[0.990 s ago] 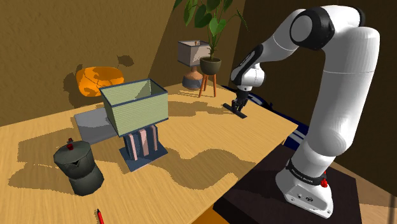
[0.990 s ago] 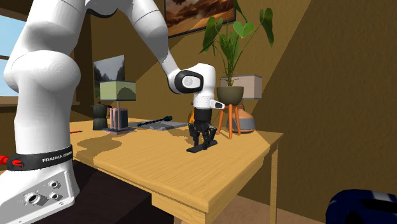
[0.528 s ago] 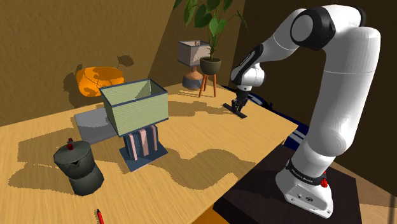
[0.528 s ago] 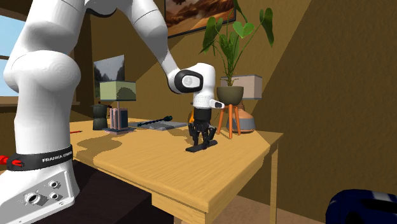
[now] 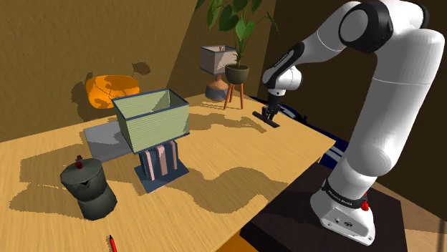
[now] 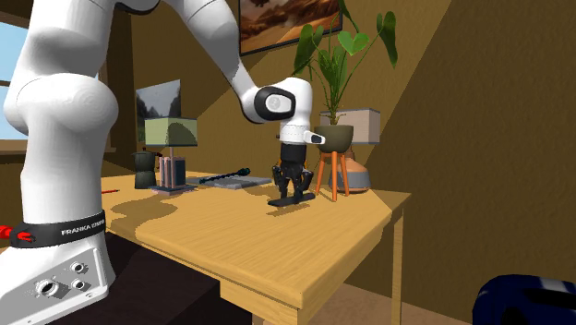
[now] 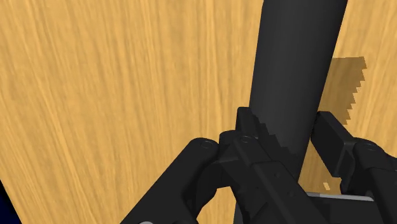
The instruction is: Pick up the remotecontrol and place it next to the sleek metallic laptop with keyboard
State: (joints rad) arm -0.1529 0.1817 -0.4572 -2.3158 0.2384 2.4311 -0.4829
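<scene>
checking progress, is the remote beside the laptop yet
No, the remote sits clasped in the gripper, far across the table from the grey laptop.

One remote [image 7: 296, 57]; one laptop [image 5: 100, 142] (grey); one kettle [image 5: 87, 187]

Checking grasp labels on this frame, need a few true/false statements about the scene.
1. The gripper has its jaws shut on the remote control. True.
2. The remote control lies right beside the laptop. False: the grey laptop is across the table, on the other side of the green box from the remote control.
3. A red pen lies near the table's front edge in the shoulder view. True.
4. The potted plant stands on the table. False: it sits on a small wooden stand on the floor beyond the table.
</scene>
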